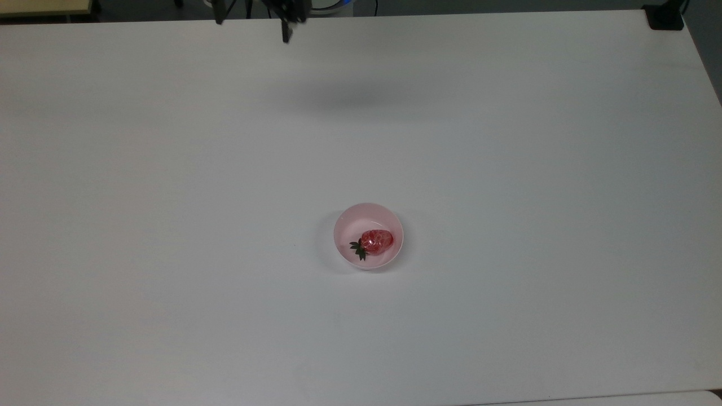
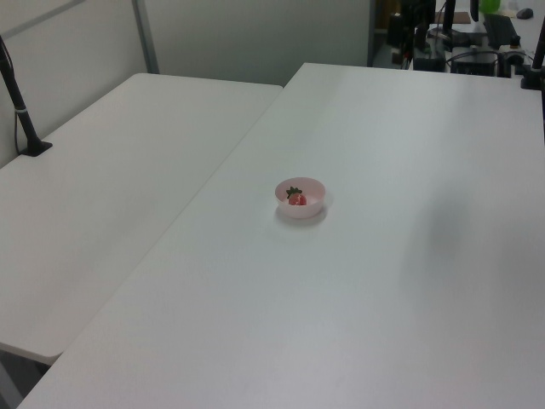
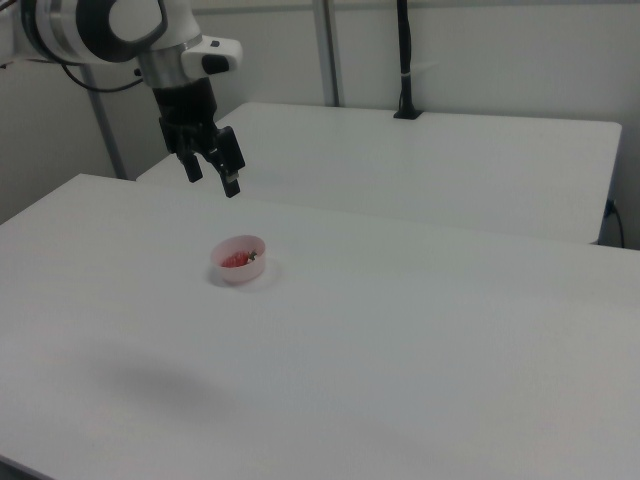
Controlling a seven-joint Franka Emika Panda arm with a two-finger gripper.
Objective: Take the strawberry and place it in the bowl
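Gripper (image 3: 210,172) hangs high above the table (image 3: 420,330) with its two fingers spread apart and nothing between them. Nearest in the top view, the strawberry (image 1: 376,241) lies on its side inside the bowl (image 1: 393,221) — leafy top toward the top view's left. It looks light, glossy and likely slippery; a gentle hold across its red middle would suit. Task appears complete.

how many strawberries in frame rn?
1. The strawberry lies inside the pink bowl on the white table, leafy top toward the top view's left. Nothing on the table could hide another.
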